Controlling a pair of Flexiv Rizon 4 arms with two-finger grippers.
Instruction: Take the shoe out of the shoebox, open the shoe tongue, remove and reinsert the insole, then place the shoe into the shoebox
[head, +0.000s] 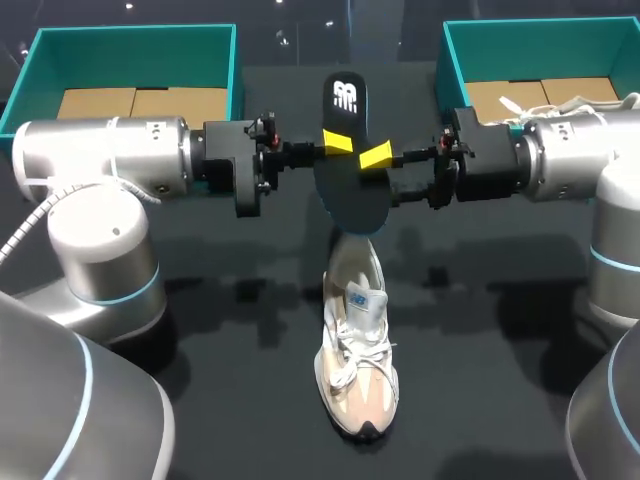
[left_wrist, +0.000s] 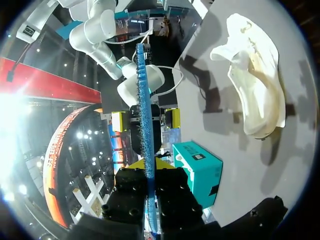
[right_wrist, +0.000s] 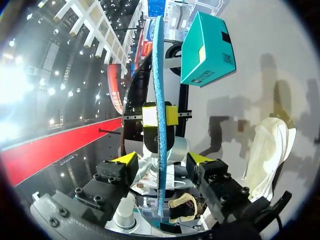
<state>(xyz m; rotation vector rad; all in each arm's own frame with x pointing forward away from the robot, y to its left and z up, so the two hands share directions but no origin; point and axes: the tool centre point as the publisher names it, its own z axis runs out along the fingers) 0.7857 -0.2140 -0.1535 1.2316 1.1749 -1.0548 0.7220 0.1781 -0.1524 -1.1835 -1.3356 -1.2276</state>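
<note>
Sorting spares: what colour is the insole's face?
The insole is black with a white logo; head view shows best.

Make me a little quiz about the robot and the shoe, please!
1. True or false: the insole is inside the shoe.
2. Which gripper is shut on the insole? A left, B right, C both.
3. Fill in: the two boxes are coloured ____.
Key: 1 false, it is held up, apart from the shoe on the table. 2 A, the left gripper; the right gripper is open around it. 3 teal.
</note>
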